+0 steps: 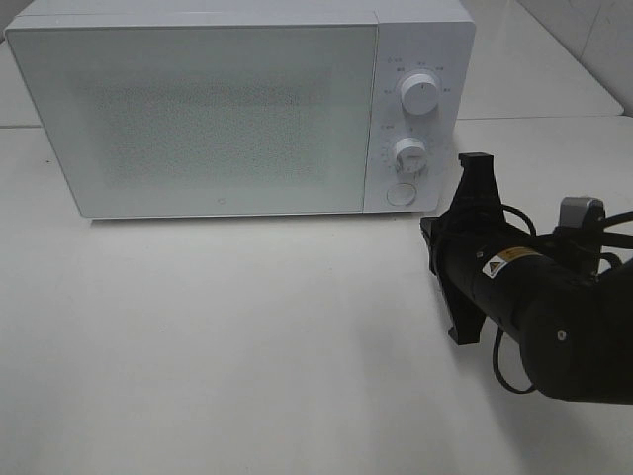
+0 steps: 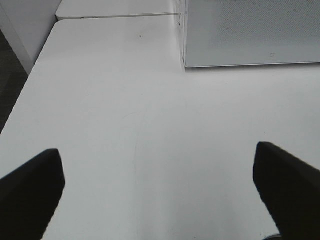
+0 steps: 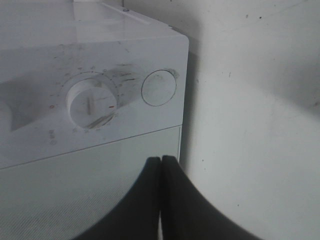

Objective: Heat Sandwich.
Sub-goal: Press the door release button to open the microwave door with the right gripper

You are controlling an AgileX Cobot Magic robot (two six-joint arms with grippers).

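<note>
Right wrist view: you see the R gripper [image 3: 161,167] fully closed, fingers pressed together w/ nothing between them. It points at the microwave [image 3: 100,60] front, below the lower dial [image 3: 91,105] and round button [image 3: 158,90]. Contact w/ the front: cannot tell.

Exterior high view: the door [image 1: 198,109] is closed and frosted. The R arm sits just beside the ctrl panel's lower corner, over the table [image 1: 247,346].

Left wrist view: the L gripper [image 2: 157,152] is spread wide and empty, over the table near the microwave's corner.

Sandwich: no view shows it, so you cannot tell its location.
</note>
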